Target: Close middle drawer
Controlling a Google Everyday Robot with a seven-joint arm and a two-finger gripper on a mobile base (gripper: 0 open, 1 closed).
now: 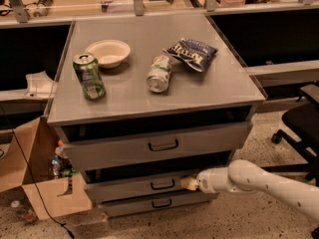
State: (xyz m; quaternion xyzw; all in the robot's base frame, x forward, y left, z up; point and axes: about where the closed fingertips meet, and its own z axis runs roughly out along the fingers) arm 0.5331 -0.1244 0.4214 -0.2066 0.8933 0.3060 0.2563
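The middle drawer (129,187) is the second grey front of the cabinet, with a small dark bar handle (163,184). It stands slightly out from the cabinet, and a dark gap shows above its front. My gripper (189,183) is at the end of the white arm (259,183) that reaches in from the lower right. Its tip rests against the drawer front, just right of the handle. The taller top drawer (124,151) above also sits a little proud of the cabinet. The lowest drawer (134,205) lies just below.
On the grey cabinet top (219,91) stand a green can (89,76) and a white bowl (108,52), with a can on its side (159,73) and a blue chip bag (191,53). An open cardboard box (30,178) sits left of the cabinet. A black office chair (301,121) stands to the right.
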